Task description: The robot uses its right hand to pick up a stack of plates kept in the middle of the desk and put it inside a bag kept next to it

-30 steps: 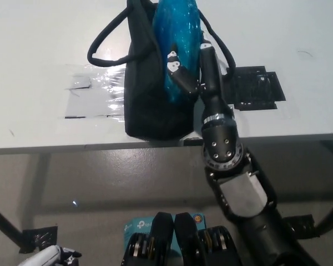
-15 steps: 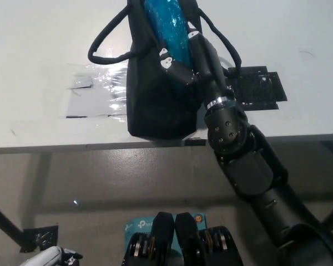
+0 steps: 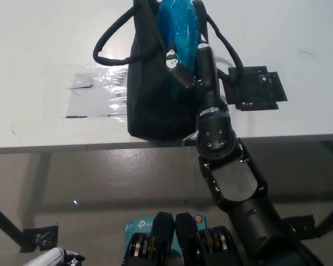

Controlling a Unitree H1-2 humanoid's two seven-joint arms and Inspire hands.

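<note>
A: Plates, the blue wrapped stack, sit in the mouth of the black bag on the white desk, upper part showing above the rim

B: And the right hand?

A: Letting go of the stack's near edge, fingers still at the wrap. Compared with half a second ago the forearm stands steeper and the wrist has swung back over the bag's right side, while the stack looks slightly more upright

B: So is it in?

A: Partly, I judge. It needs to sink lower, and the handles could catch it

B: Left hand?

A: White hand rests at the lower left corner; I cannot tell how its fingers stand
</note>
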